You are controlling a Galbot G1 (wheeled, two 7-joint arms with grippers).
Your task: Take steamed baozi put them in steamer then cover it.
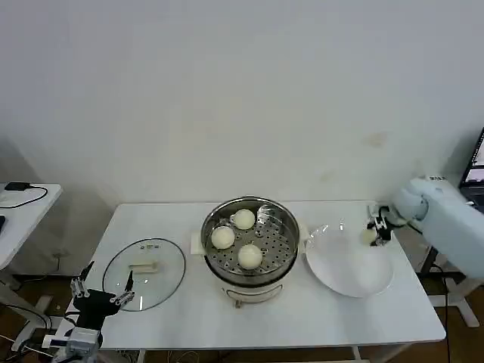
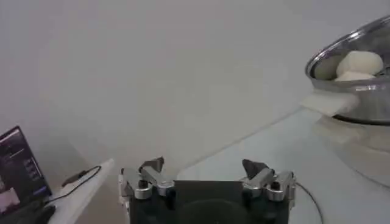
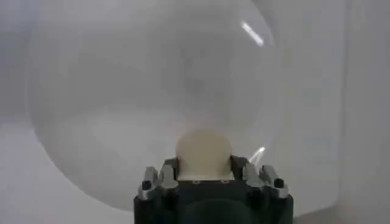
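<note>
- Between my right gripper's (image 3: 204,176) fingers sits the 4th baozi (image 3: 203,152), pinched on both sides, above the far-right rim of the white plate (image 1: 344,272).
- 3 baozi (image 1: 243,219) (image 1: 222,237) (image 1: 250,256) already lie on the perforated tray of the steamer (image 1: 283,257), which stands at the middle of the white table (image 1: 318,318).
- Left of the steamer, the glass cover (image 1: 144,274) lies flat on the table, its pale handle up.
- Down at the table's near-left corner, my left gripper (image 1: 103,293) hangs idle with its fingers spread, just by the cover's rim.
- I judge this the carry of the last bun: next I must swing left over the pot's rim and lower it into the free gap on the tray before letting go.
- After that, covering remains.
</note>
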